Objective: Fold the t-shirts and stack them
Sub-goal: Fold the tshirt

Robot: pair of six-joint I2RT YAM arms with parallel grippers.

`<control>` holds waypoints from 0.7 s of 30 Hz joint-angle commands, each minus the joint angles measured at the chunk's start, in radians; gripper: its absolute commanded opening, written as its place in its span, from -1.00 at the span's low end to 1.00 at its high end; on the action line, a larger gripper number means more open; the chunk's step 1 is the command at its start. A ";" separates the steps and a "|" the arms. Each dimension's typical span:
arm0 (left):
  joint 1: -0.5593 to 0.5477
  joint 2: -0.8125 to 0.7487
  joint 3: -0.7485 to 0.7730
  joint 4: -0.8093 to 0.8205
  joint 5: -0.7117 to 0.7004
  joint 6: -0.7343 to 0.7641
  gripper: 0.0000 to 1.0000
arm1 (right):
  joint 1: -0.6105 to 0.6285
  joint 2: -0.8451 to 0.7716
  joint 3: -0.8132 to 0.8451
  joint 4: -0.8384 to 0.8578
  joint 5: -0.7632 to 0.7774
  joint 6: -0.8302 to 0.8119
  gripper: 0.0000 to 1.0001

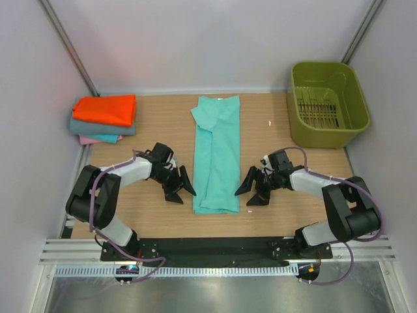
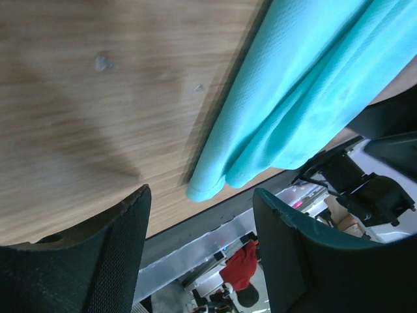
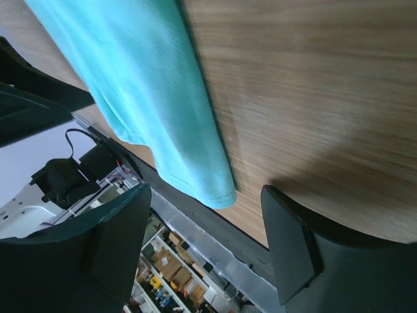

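Top external view: the table (image 1: 150,130) carries everything.

Mint-green t-shirt (image 1: 217,156): the longest item, at table centre. It lies as a long narrow strip running from the far edge toward the arms, with the sides and sleeves already turned in. Judged: lengthwise fold done, crosswise folds not yet done, shirt not on the stack.

Olive basket (image 1: 326,101): far right corner. No cloth is visible through its open top, so no further shirts appear to be waiting there.

Folded stack (image 1: 103,124): far left corner, well apart from the strip. The orange shirt (image 1: 104,109) is on top, with a grey-teal layer under it and a pink edge at the bottom. Judged: at least three shirts finished. The exact count is unclear from this angle.

Left hand (image 1: 182,194): low over the table just beside the strip's left edge, near the hem end. Fingers are spread wide and hold nothing.

Right hand (image 1: 247,195): mirrored at the strip's right edge, also spread wide and empty.

Wrist views: each shows a hem corner ahead of the spread fingers, the left hem corner (image 2: 205,189) and the right hem corner (image 3: 218,192). Neither is gripped, and the cloth sits flat on the wood.

Progress estimate: well past halfway. What is left is to pinch both hem corners, carry the hem toward the collar once or twice, then move the bundle onto the orange shirt.
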 commanded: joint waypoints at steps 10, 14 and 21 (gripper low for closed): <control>-0.016 0.092 0.000 0.099 0.031 -0.083 0.11 | 0.111 0.109 -0.057 0.159 -0.005 0.123 0.36; -0.058 0.089 -0.014 0.123 0.036 -0.099 0.01 | 0.136 0.126 -0.043 0.165 0.008 0.120 0.22; -0.069 0.095 -0.028 0.151 0.050 -0.114 -0.25 | 0.170 0.120 -0.057 0.159 0.026 0.103 -0.15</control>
